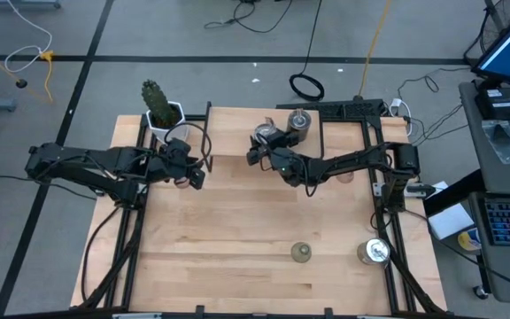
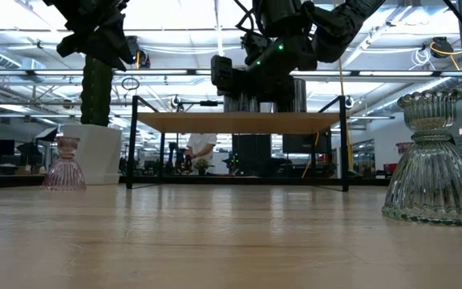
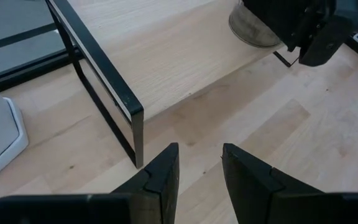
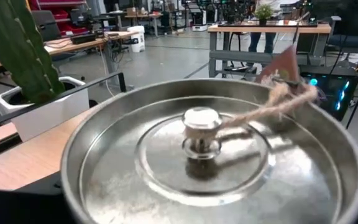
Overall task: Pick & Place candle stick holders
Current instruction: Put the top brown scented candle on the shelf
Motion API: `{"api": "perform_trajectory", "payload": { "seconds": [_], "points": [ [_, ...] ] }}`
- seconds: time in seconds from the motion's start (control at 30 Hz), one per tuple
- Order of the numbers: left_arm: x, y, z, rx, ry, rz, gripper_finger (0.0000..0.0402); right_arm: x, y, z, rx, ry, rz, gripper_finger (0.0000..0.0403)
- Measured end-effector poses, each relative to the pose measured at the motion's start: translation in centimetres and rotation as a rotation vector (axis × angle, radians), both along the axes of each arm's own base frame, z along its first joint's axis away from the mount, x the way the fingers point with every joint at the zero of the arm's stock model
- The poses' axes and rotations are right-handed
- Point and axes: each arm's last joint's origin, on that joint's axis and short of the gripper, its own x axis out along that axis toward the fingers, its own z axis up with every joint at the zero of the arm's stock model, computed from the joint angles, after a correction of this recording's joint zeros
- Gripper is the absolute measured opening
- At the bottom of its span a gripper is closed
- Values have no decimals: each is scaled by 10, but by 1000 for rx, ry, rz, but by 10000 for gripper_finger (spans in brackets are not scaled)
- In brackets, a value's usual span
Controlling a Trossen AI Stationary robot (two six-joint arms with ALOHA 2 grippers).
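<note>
Right tool (image 1: 260,142) releases a silvery metal holder (image 4: 210,158) on the raised shelf (image 1: 237,133).
I judge it light, rigid, slick; I let go of its rim; left tool (image 3: 199,171) waits narrowly open by the cactus (image 1: 158,102).

The place reads as a robotics lab or open workshop: a wooden table (image 1: 237,221) in a black metal frame (image 1: 388,239) stands on a grey floor strewn with cables (image 1: 308,86), with benches, monitors and ceiling strip lights far behind.
</note>
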Motion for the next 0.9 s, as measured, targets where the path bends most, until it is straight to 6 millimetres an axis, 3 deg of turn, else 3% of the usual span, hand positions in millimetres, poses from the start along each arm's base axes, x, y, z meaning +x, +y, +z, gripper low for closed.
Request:
{"api": "perform_trajectory", "payload": {
  "seconds": [0.9],
  "points": [
    [2,0,2,9,-17,-13,122,-1,-1,18,-222,156,-60,379]
  ]
}}
